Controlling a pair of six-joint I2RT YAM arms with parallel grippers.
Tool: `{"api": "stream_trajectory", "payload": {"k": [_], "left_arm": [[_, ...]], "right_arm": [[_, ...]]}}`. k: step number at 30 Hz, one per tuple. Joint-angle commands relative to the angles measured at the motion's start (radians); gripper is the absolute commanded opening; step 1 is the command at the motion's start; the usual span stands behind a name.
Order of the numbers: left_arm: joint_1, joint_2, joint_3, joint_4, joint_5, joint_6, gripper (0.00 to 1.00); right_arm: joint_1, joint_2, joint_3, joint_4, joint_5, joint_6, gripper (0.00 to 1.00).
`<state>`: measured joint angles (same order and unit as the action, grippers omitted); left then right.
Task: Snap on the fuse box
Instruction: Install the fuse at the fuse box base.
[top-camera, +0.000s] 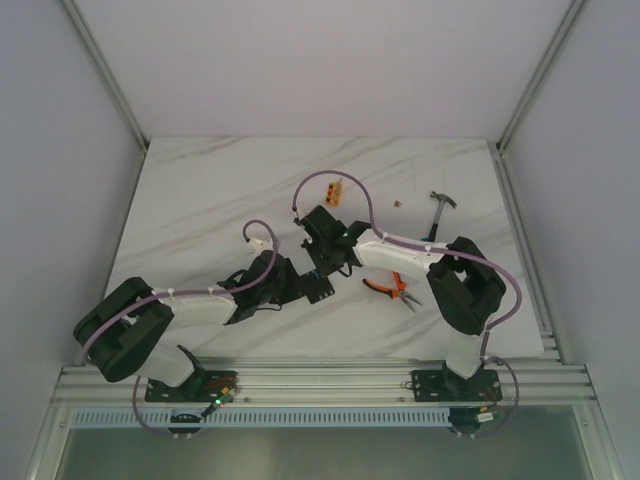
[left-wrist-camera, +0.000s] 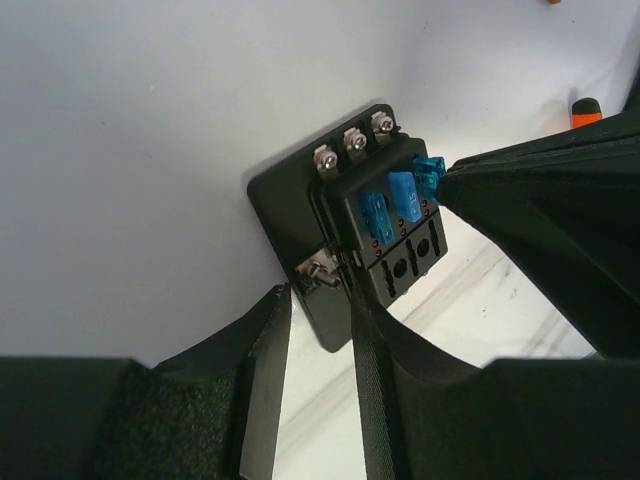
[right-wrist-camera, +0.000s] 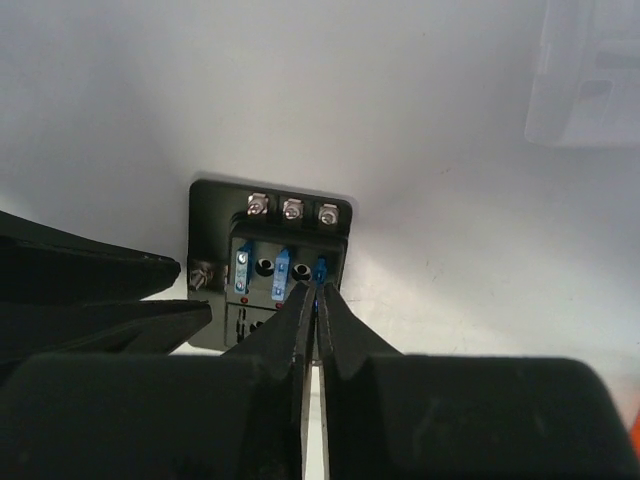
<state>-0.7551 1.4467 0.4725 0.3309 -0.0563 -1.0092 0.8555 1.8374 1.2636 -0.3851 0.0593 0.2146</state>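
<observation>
Two blue fuses (left-wrist-camera: 378, 214) stood seated in the fuse box (right-wrist-camera: 212, 212), which lay near the middle of the tabletop (top-camera: 200, 200), with the pliers (top-camera: 395, 288) at its 3 o'clock. The right gripper (right-wrist-camera: 317, 290) was clenched on a third fuse (right-wrist-camera: 320, 268) at the upper row's 3 o'clock slot, seemingly not pressed home. The left gripper (left-wrist-camera: 318, 295) appeared to be open at the box's 9 o'clock edge. With the lower slots bare, I judged much work was left. No writing was legible.
</observation>
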Motion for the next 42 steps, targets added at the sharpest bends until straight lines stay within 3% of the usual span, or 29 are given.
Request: {"api": "stream_trajectory", "payload": {"k": [1, 10, 24, 42], "left_arm": [[-0.006, 0.023, 0.015, -0.017, -0.001, -0.002, 0.40], [-0.006, 0.042, 0.016, -0.017, -0.007, -0.004, 0.38], [-0.006, 0.051, -0.001, -0.018, -0.014, -0.012, 0.35], [-0.006, 0.062, -0.007, -0.009, -0.021, -0.023, 0.34]], "right_arm": [[0.002, 0.031, 0.043, -0.047, 0.004, 0.006, 0.07], [0.002, 0.075, 0.037, -0.116, 0.004, -0.004, 0.00], [-0.006, 0.175, -0.028, -0.153, 0.083, 0.003, 0.00], [0.007, 0.340, -0.076, -0.146, 0.077, 0.006, 0.00]]}}
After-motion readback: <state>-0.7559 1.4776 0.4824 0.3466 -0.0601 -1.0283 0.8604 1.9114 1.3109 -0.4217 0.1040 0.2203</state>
